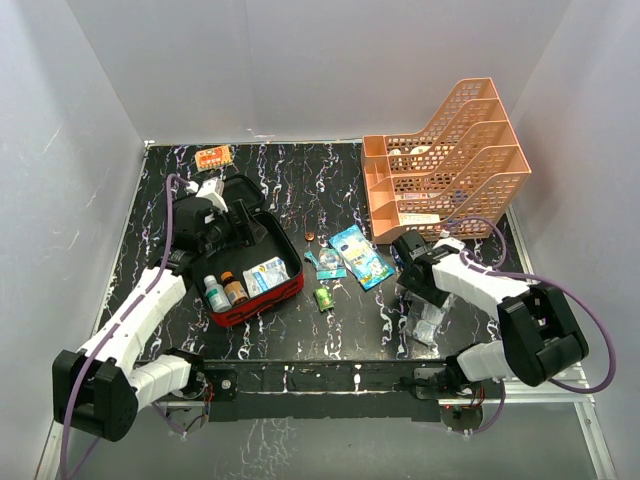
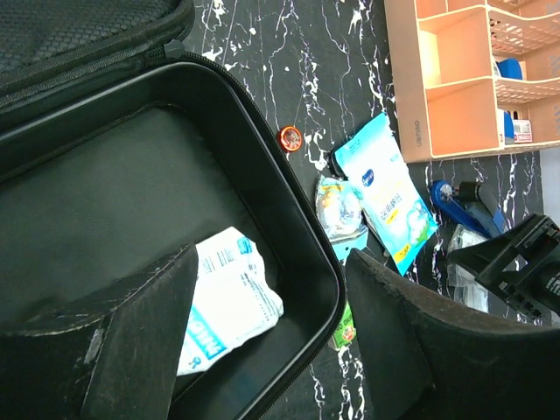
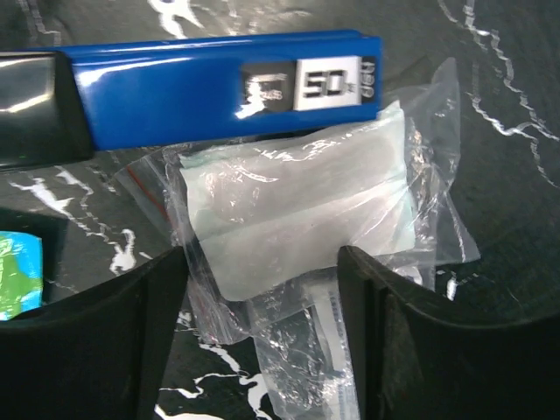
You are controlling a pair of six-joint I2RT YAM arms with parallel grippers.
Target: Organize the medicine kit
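Top external: black marbled table (image 1: 340, 190), white walls (image 1: 300, 60). Red medicine kit (image 1: 255, 306) open near left, holding two bottles (image 1: 216, 293), white packet (image 1: 267, 274). Orange tray (image 1: 450, 170) far right. Both released: left gripper (image 2: 269, 258) over kit, right gripper (image 3: 261, 254) astride clear bag (image 3: 297, 201).

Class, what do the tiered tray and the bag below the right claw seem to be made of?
Tiered tray: rigid orange plastic, matte, judging by its moulded perforated walls. Bag: thin clear plastic film, glossy and creased.
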